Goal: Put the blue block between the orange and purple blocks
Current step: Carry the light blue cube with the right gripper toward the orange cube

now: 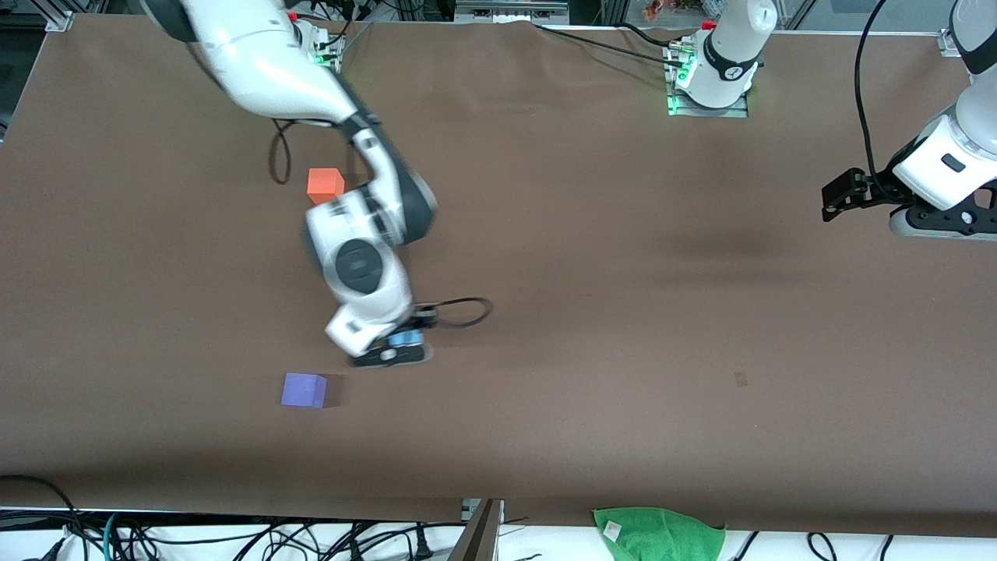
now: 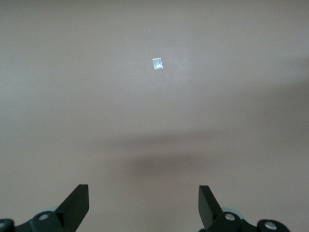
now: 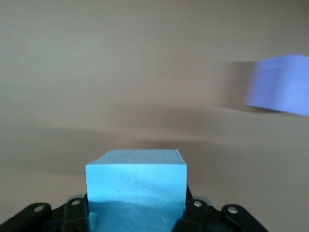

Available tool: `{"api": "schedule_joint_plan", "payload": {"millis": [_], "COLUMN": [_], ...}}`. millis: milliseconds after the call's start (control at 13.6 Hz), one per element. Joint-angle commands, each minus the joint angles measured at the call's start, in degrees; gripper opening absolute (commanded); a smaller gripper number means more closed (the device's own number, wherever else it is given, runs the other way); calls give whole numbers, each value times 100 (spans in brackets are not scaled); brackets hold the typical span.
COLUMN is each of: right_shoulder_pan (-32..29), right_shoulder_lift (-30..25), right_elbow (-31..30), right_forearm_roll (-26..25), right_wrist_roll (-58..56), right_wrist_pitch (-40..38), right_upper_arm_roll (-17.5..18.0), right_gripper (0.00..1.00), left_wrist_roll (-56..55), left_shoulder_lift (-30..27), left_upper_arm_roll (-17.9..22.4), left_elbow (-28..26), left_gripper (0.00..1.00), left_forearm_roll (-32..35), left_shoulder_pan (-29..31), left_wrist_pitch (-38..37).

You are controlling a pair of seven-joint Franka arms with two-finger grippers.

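Observation:
The blue block (image 1: 406, 338) (image 3: 136, 180) is a light sky-blue cube, and my right gripper (image 1: 396, 347) (image 3: 136, 212) is shut on it, low over the brown tabletop. The purple block (image 1: 304, 389) (image 3: 279, 85) lies on the table close by, toward the right arm's end and nearer to the front camera than the orange block (image 1: 325, 185). The orange block sits partly against the right arm's forearm in the front view. My left gripper (image 1: 845, 195) (image 2: 143, 200) waits open over bare table at the left arm's end, with nothing between its fingers.
A green cloth (image 1: 660, 534) lies at the table's edge nearest the front camera. A small tape mark (image 1: 741, 379) (image 2: 157, 63) is stuck on the brown cloth. A cable loop (image 1: 466, 312) hangs off the right wrist.

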Motion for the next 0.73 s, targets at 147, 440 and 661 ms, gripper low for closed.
{"api": "schedule_joint_plan", "payload": {"millis": [147, 440, 661], "right_shoulder_pan": [-665, -974, -974], "right_shoulder_lift": [-1746, -2514, -2461], "right_elbow": [-2806, -5155, -5599], "right_forearm_roll": [169, 319, 319], "right_wrist_roll": [-561, -596, -298], "right_wrist_pitch": [632, 2791, 3508], "right_upper_arm_roll": [65, 56, 56], "right_gripper": [26, 26, 26], "left_wrist_roll": [47, 38, 38], "left_shoulder_lift": [59, 68, 68], "left_upper_arm_roll": [19, -43, -43], "left_elbow": [160, 195, 195], "left_gripper": [100, 100, 100], "left_forearm_roll": [-136, -136, -136], "left_shoulder_pan": [-27, -18, -18], "left_wrist_pitch": [-106, -106, -106]}}
